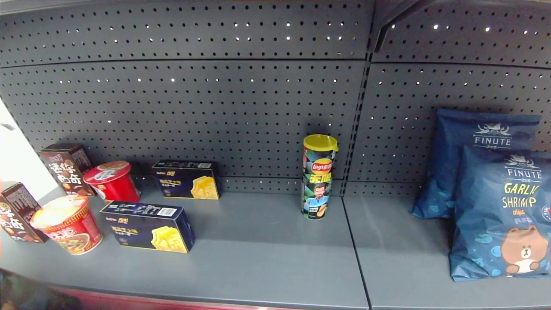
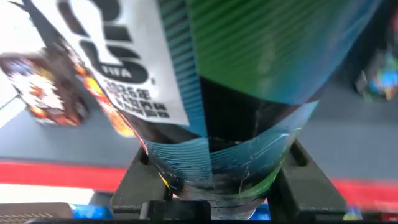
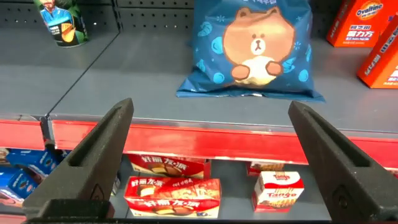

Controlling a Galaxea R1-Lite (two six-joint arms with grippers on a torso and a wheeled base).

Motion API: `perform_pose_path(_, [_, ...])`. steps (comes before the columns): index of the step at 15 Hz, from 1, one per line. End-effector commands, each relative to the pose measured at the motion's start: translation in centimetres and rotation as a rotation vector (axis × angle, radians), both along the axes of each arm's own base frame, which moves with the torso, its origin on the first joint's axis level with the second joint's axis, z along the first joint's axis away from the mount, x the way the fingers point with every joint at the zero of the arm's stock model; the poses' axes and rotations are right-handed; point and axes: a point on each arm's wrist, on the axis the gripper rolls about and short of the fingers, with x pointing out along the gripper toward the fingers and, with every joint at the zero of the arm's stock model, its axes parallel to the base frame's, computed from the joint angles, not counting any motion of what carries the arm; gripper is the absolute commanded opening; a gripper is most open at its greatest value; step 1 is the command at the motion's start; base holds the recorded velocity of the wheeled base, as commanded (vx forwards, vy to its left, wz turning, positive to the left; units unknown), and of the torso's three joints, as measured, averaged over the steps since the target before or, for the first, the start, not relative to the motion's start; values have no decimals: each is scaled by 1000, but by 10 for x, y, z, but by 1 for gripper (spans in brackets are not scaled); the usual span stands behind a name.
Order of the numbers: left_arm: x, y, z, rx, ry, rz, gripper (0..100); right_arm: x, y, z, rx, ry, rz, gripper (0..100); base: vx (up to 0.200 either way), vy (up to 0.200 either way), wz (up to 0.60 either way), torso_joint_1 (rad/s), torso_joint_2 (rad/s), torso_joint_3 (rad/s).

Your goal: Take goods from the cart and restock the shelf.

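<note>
Firmly gripped a green-and-blue chip can point(image 2: 249, 74) by one end in the left hand point(image 2: 214, 177), before the red front edge of the shelf point(image 2: 348, 124). Held the right hand point(image 3: 209, 112) spread wide and empty, low before the shelf, facing a blue snack bag point(image 3: 249, 50). Saw a second can point(image 1: 319, 176), yellow-lidded, upright mid-shelf beside the divider, with a dark-blue box point(image 1: 148, 226) and a red noodle cup point(image 1: 69, 224) farther left.
</note>
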Motion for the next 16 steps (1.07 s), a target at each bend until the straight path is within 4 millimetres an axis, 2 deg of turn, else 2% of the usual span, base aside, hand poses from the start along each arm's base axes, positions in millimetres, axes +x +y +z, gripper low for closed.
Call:
perform_pose_path(1, [-3, 1, 18, -2, -15, 45, 0, 2, 0, 2, 23, 30, -31, 100, 0, 0, 0, 0, 0, 0])
perform_pose_path(2, [-11, 2, 21, 3, 23, 87, 0, 14, -1, 5, 54, 160, -170, 100, 0, 0, 0, 0, 0, 0])
perform_pose_path(3, [-20, 3, 22, 17, 18, 102, 0, 11, 0, 26, -23, 64, -62, 100, 0, 0, 0, 0, 0, 0])
perform_pose_path(4, [-33, 4, 19, 72, 39, 114, 0, 32, 1, 60, 4, 146, 20, 100, 0, 0, 0, 0, 0, 0])
perform_pose_path(6, [-51, 5, 11, 99, 54, 134, 0, 46, 4, 95, -61, 103, 171, 100, 0, 0, 0, 0, 0, 0])
perform_pose_path(9, [-57, 6, 17, 123, 35, 166, 0, 74, 12, 150, -80, 63, 324, 100, 0, 0, 0, 0, 0, 0])
perform_pose_path(10, [-56, 6, 17, 125, 41, 160, 0, 85, 16, 159, -77, 69, 361, 100, 0, 0, 0, 0, 0, 0])
perform_pose_path(12, [-52, 6, 18, 128, 58, 137, 0, 106, 27, 161, -49, 146, 430, 100, 0, 0, 0, 0, 0, 0])
perform_pose_path(13, [-49, 6, 19, 128, 66, 103, 0, 123, 38, 155, 6, 230, 475, 100, 0, 0, 0, 0, 0, 0])
perform_pose_path(16, [-44, 3, 21, 101, 87, -6, 0, 162, 58, 139, -44, 314, 519, 100, 0, 0, 0, 0, 0, 0])
